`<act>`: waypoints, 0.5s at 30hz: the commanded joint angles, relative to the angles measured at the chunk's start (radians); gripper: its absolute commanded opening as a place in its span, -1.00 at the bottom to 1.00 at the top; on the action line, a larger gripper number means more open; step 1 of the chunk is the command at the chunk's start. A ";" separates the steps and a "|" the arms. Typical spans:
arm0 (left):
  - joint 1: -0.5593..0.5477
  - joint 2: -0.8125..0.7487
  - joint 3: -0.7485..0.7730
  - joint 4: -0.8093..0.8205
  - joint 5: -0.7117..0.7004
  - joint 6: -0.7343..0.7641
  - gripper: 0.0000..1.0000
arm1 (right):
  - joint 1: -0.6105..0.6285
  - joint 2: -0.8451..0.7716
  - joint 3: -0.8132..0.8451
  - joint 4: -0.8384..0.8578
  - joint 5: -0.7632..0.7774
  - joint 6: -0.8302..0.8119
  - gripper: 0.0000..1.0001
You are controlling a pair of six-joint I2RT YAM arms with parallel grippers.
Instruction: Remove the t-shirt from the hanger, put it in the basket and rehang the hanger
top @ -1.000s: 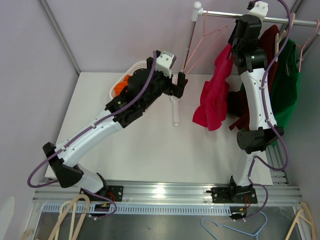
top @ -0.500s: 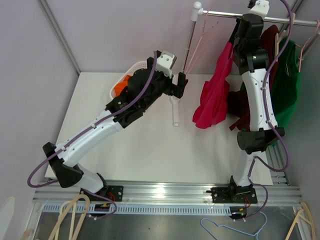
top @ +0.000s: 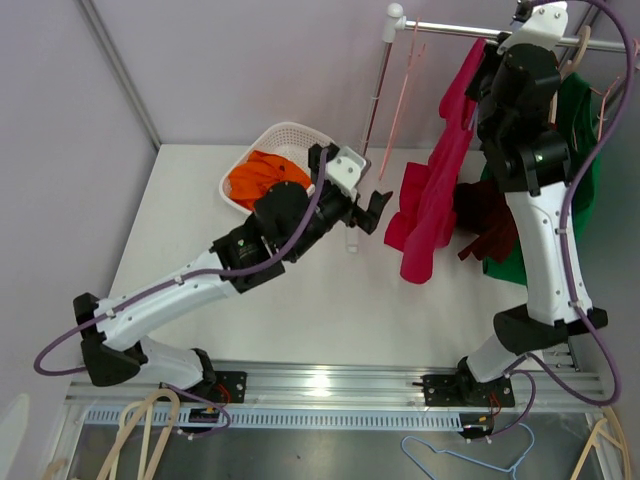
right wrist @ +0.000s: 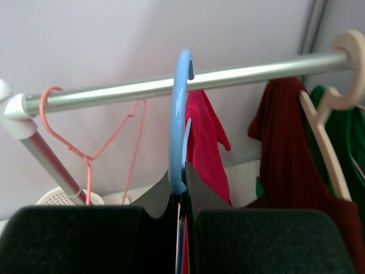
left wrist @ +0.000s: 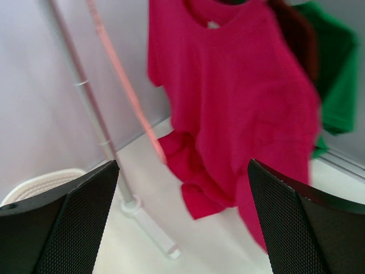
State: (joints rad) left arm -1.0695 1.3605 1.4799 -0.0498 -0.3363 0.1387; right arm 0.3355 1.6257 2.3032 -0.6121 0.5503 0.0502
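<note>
A red t-shirt (top: 430, 200) hangs on a blue hanger whose hook (right wrist: 180, 114) crosses the silver rail (right wrist: 239, 77). I cannot tell whether the hook rests on the rail. My right gripper (right wrist: 184, 171) is shut on the hook's stem, high at the rail (top: 497, 45). The shirt drapes down from it (right wrist: 205, 142), its hem hanging free above the table. My left gripper (top: 378, 208) is open and empty, just left of the shirt and facing it. In the left wrist view the shirt (left wrist: 239, 103) fills the space ahead between the black fingers (left wrist: 74, 222).
An empty pink wire hanger (top: 405, 90) hangs at the rail's left end by the rack pole (left wrist: 85, 97). A dark red shirt (top: 490, 215) and a green shirt (top: 575, 150) hang to the right. A white basket (top: 290, 135) holds orange cloth behind the left arm.
My right gripper rose and moved right with the hanger, lifting the red shirt to the rail. My left gripper moved back and right, away from the pink hanger, which now hangs straight.
</note>
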 commanded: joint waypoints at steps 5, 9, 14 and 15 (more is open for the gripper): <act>-0.268 -0.178 -0.216 0.235 -0.096 0.167 0.99 | 0.091 -0.162 -0.181 -0.015 0.261 0.170 -1.00; -0.363 -0.273 -0.430 0.347 -0.086 0.136 0.99 | 0.122 -0.230 -0.254 -0.076 0.306 0.276 -1.00; -0.441 -0.319 -0.637 0.517 -0.033 0.159 0.99 | 0.149 -0.268 -0.269 -0.162 0.290 0.336 -1.00; -0.454 -0.308 -0.651 0.540 -0.047 0.168 0.99 | 0.157 -0.277 -0.274 -0.167 0.277 0.349 -1.00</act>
State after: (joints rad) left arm -1.4849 1.0580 0.8871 0.3134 -0.3889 0.2714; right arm 0.4744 1.4117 2.0197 -0.7670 0.8009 0.3107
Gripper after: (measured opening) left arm 0.994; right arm 0.045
